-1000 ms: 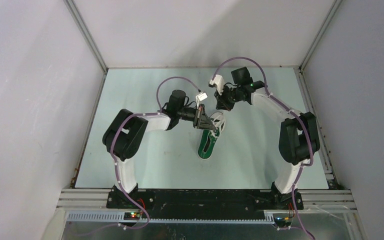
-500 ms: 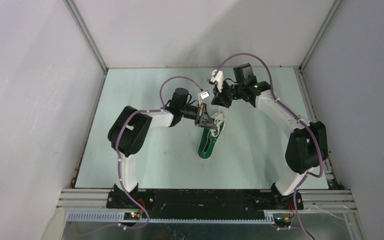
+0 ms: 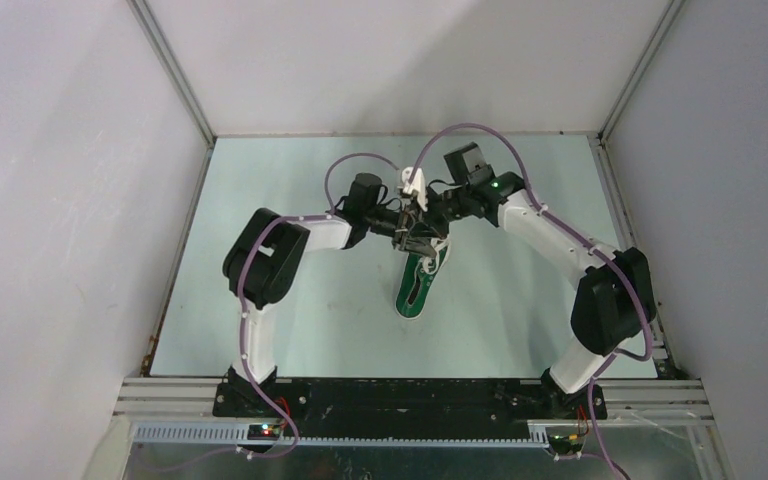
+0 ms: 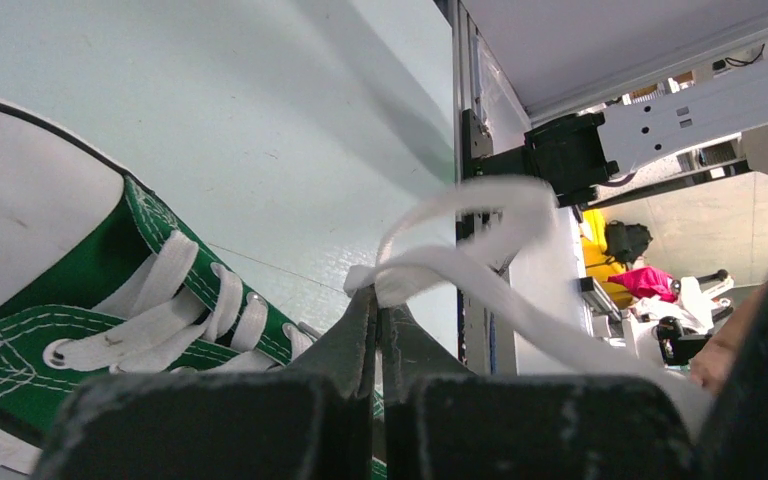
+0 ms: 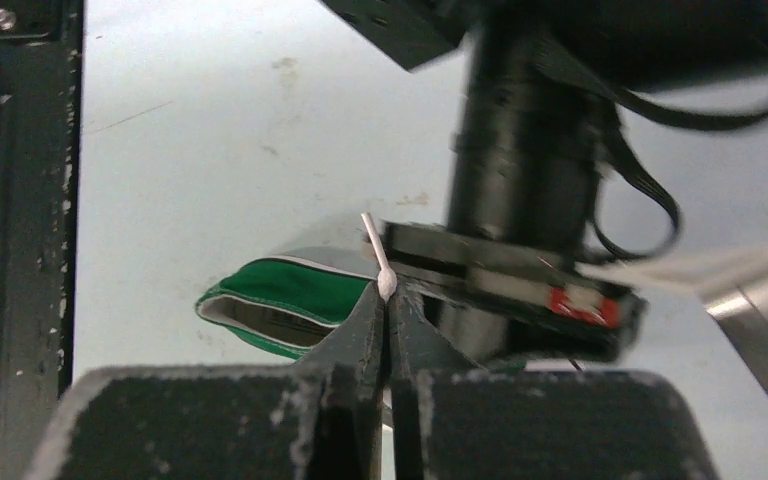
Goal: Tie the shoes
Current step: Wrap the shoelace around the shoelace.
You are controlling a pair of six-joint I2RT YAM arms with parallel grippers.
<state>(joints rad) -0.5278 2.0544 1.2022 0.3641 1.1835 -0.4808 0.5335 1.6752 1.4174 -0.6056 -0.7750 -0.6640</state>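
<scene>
Moved: right gripper (image 3: pixel 423 212) has swung left across the far side and now sits just beside the left gripper (image 3: pixel 409 233), above the toe.
Left gripper: clamped on a lace loop (image 4: pixel 460 250).
Right gripper: pinching a lace end (image 5: pixel 378 262).
Sneaker (image 3: pixel 418 285): mid-table (image 3: pixel 290 300), toe far.
Meaning: strands probably crossing, and no knot is visible yet.

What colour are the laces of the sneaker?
White laces on the green sneaker; the left wrist view shows them best.
</scene>
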